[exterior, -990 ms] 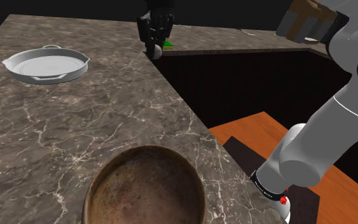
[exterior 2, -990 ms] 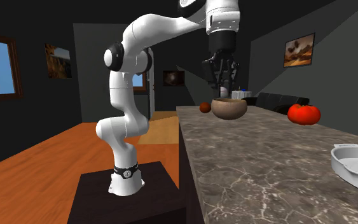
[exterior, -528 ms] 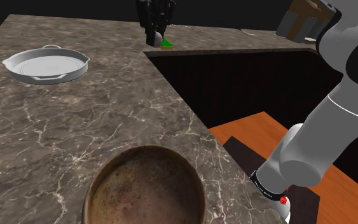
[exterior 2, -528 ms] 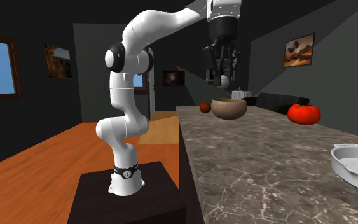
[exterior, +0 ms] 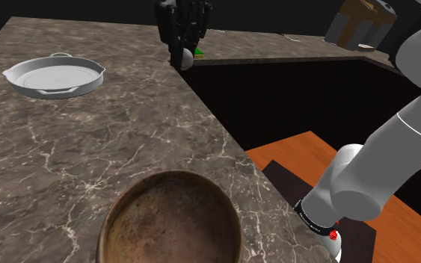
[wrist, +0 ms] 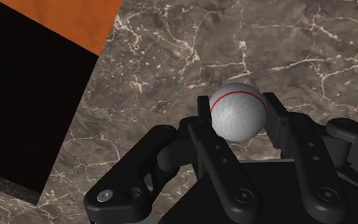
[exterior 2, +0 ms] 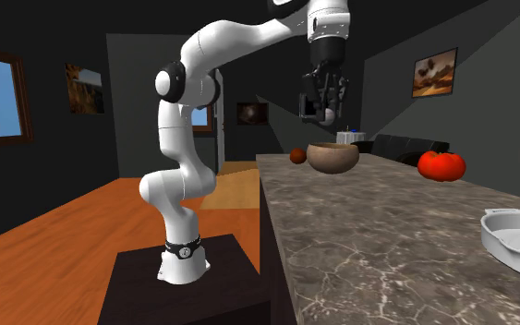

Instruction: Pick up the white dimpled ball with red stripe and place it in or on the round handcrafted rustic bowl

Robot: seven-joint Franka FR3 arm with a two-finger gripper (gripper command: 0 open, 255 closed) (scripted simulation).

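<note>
The all-black two-finger gripper (wrist: 238,107) clasps the white dimpled ball with a thin red stripe (wrist: 237,116) above the brown veined marble counter (exterior: 89,142) — height enough, I judge, to clear the rim of the round rustic brown bowl (exterior: 126,203), well apart.

A veined, stone-like finish is shown on the countertop (exterior: 89,149); the bowl (exterior: 173,175) is mottled, perhaps rough; the ball (wrist: 238,111) is dimpled.
</note>
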